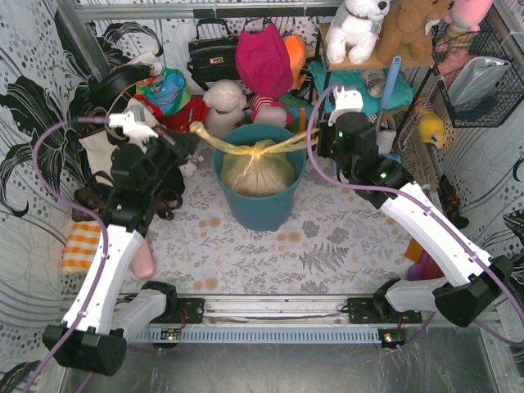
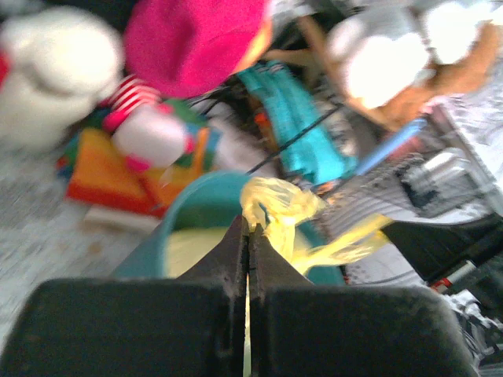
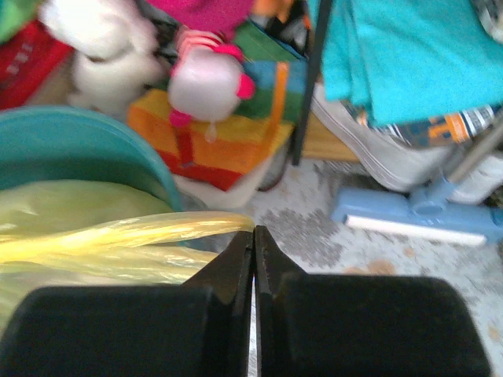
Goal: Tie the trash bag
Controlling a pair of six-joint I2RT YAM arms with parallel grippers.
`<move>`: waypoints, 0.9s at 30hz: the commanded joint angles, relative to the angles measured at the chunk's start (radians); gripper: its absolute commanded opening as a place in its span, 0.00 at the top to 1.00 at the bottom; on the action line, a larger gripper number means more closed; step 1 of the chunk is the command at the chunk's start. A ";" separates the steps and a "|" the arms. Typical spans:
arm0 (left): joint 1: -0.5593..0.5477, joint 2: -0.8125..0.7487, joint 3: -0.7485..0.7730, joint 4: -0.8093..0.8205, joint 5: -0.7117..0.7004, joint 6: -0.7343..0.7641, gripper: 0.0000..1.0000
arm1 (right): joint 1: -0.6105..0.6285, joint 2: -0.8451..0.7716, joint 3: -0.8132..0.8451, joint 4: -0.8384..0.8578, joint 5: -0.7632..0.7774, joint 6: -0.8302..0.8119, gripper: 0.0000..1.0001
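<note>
Judging by the taut ears (image 1: 223,142) meeting in a knot (image 1: 260,150) over the bag (image 1: 258,173) in the bin (image 1: 260,214), the tie looks nearly cinched, left pincer (image 1: 192,131) and right pincer (image 1: 319,137) each clamped on an ear; only release seems left.

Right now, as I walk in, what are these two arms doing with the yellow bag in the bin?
The two arms are tying the trash bag, which sits in the teal bin. The left gripper is shut on one handle flap, the right gripper on the other, and both flaps stretch out sideways. A knot shows between them above the bag, so the arms seem to be pulling it tight.
</note>
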 commanded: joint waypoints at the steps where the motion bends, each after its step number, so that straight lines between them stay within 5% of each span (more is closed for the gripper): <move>1: 0.001 0.101 0.176 0.253 0.248 0.003 1.00 | -0.002 0.028 0.195 0.116 -0.269 0.017 1.00; 13: -0.209 0.369 0.528 0.381 0.455 -0.043 1.00 | 0.000 0.158 0.371 0.423 -0.699 0.221 1.00; 27: -0.217 0.283 0.233 0.359 0.289 -0.034 1.00 | 0.000 0.112 0.055 0.560 -0.639 0.305 1.00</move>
